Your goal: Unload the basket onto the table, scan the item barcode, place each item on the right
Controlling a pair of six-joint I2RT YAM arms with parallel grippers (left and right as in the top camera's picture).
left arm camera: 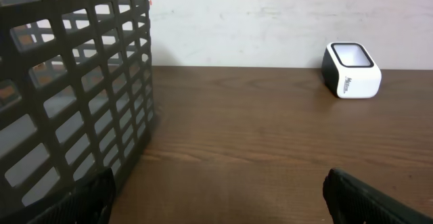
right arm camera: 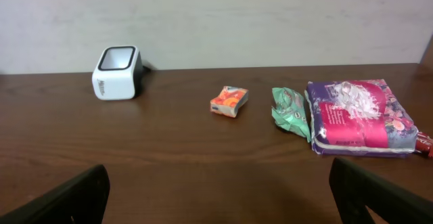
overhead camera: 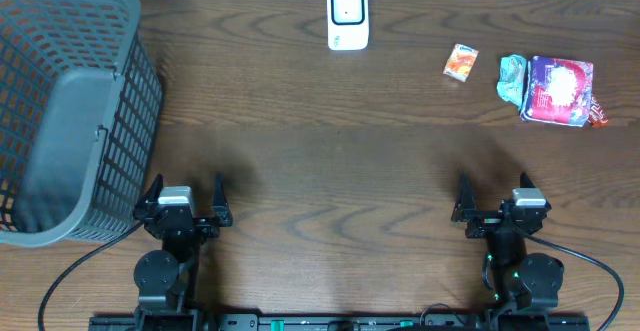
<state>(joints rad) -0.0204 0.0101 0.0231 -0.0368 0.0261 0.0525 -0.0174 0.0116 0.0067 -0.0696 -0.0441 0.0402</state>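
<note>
Orange packet (overhead camera: 461,61), the leftmost of the goods waiting to be scanned, lies flat at the far right of the tabletop (overhead camera: 320,171), well apart from both grippers. At the far left stands a grey mesh basket (overhead camera: 120,141), and the left gripper (overhead camera: 187,184) sits just beside its near corner with its jaws spread wide and nothing between them. At the middle of the far edge stands the white barcode scanner (overhead camera: 348,16), its window facing up. Right of it is the orange packet, which looks small, light and fairly firm; a pinch across its narrow sides should hold it without crushing. Next is a crumpled green wrapper (overhead camera: 513,76), probably soft and crinkly, likely to slip or fold in the jaws. Touching it on the right is a flat purple pack (overhead camera: 558,89) in glossy film; it seems too broad to span, so a hold on one edge or corner would suit better, though it may sag. No barcode shows on any of the three, so the packet may need turning over. The right gripper (overhead camera: 493,184), near the front edge, is likewise released and empty.
</note>
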